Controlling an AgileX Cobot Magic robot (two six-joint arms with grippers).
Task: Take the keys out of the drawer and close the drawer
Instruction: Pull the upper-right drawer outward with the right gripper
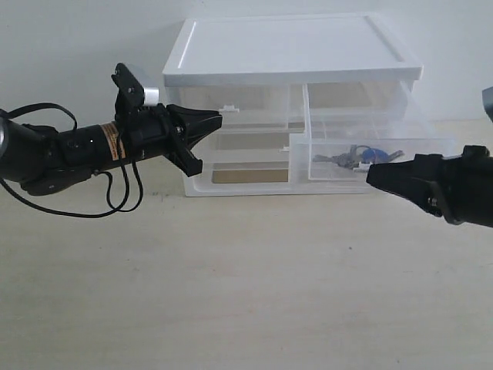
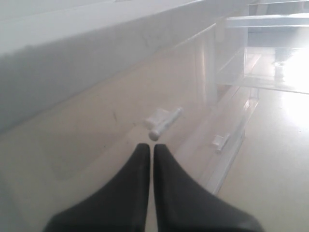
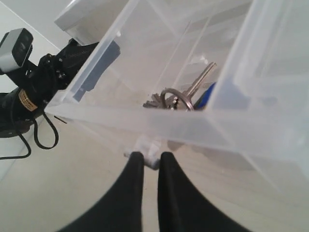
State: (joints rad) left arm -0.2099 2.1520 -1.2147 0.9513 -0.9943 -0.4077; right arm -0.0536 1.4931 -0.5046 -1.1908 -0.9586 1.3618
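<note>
Left gripper (image 1: 219,118) hovers by the white cabinet (image 1: 293,50), fingers pressed together, nothing held. Further right, the drawer (image 1: 424,146) stands pulled out, the keys (image 1: 356,159) lying inside. Right gripper (image 1: 371,174) pinches its front tab.

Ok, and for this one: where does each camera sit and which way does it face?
Exterior: in front of the white cabinet, higher than its top, facing it and looking down; left arm and right arm reach in from the sides.
Left wrist: on the left arm, looking along its shut left fingers at the left-hand drawer's tab.
Right wrist: on the right arm, looking past the right fingers into the pulled-out drawer holding the keys.
Shared: exterior and right wrist both show the keys and the left arm.
</note>
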